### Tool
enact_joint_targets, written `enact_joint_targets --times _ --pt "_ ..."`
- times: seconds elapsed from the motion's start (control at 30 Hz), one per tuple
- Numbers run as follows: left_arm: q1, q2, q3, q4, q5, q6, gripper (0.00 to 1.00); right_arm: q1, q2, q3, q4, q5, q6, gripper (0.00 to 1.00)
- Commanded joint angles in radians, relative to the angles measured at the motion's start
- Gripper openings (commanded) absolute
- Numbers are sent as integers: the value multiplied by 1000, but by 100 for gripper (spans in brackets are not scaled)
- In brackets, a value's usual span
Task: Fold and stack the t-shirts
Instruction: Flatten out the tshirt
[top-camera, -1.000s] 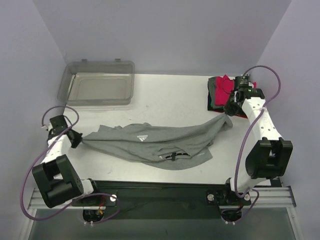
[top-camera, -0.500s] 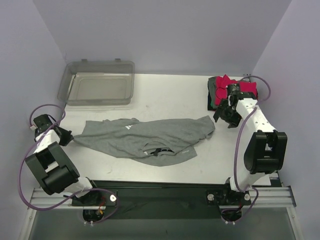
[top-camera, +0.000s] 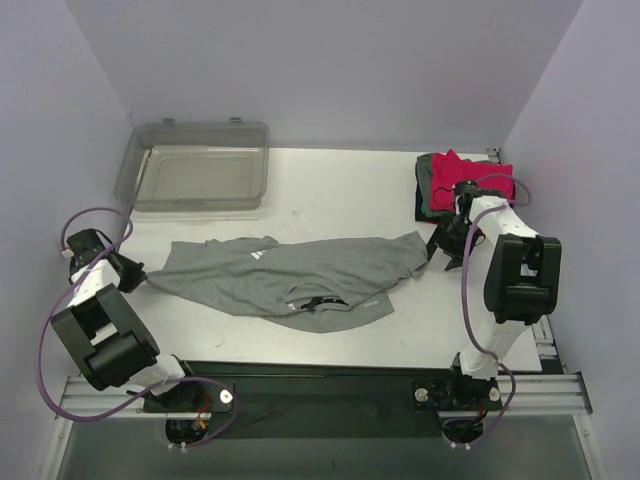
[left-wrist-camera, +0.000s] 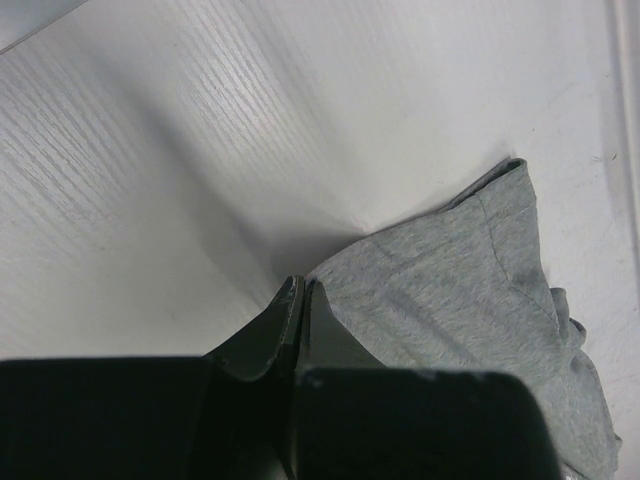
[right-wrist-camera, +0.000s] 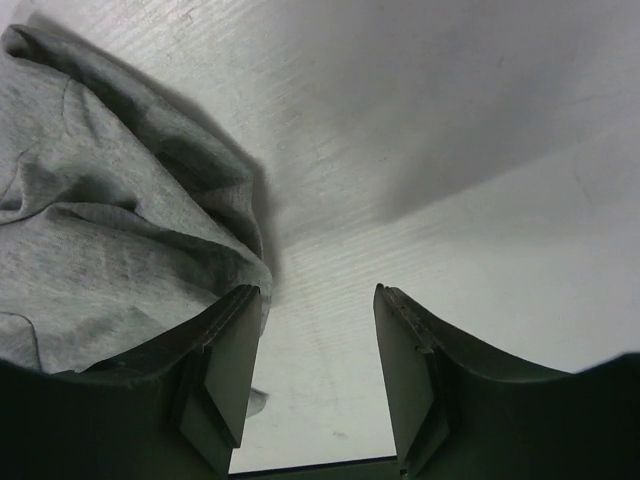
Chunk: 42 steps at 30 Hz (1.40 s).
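Observation:
A large heather-grey t-shirt (top-camera: 300, 270) lies rumpled across the middle of the table, logo side up. Its left end tapers to a point at my left gripper (top-camera: 135, 275), which is shut on that edge; in the left wrist view the cloth (left-wrist-camera: 470, 290) meets the closed tips (left-wrist-camera: 300, 285). My right gripper (top-camera: 447, 245) stands open just off the shirt's right end, low over the table. In the right wrist view only bare table shows between the jaws (right-wrist-camera: 318, 292), and grey cloth (right-wrist-camera: 100, 230) lies against the left finger. A stack of folded t-shirts (top-camera: 470, 180), pink-red on top, sits at the back right.
A clear plastic bin (top-camera: 200, 205) stands at the back left corner. The white table (top-camera: 330, 200) is walled by purple panels on three sides. The right arm's cable loops over the folded stack. A metal rail runs along the near edge.
The right gripper has let go of the shirt's right end and dropped beside it. The shirt, stretched before, has slackened and shifted left as the left arm drew back.

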Motion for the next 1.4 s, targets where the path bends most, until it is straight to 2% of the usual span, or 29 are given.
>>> enact_joint_targets --times 0.0,0.17,0.5,0.57,0.63,0.67,0.7,0.73,0.8,0.9,1.13,1.37 --pt "5 -40 1 17 13 18 0 12 -17 -24 -34 -36 -12 49" --pt "7 -52 -1 12 13 20 0 34 3 -50 -4 -82 -23 50" --pt "8 -54 24 -8 18 46 0 86 112 24 13 -88 -2 48" --pt "6 -55 28 -11 18 46 0 86 132 33 16 -89 -6 42" --pt "6 -61 31 -12 27 45 0 86 149 47 15 -98 -11 30" --pt "6 -63 34 -15 32 41 0 84 150 51 13 -106 -12 20" --pt "6 -69 39 -18 41 35 0 83 147 60 12 -106 -14 2" --pt "6 -72 56 -21 47 32 0 74 132 65 3 -105 -12 0" --pt "5 -89 85 -38 67 3 0 69 104 96 -19 -115 -12 0" --pt "6 -112 177 -58 111 -47 0 -21 22 151 -77 -135 -3 0" --pt "7 -92 468 -101 167 -175 0 -152 -123 486 -226 -122 -38 0" --pt "14 -68 645 -75 199 -304 0 -221 -210 634 -243 -105 -29 0"
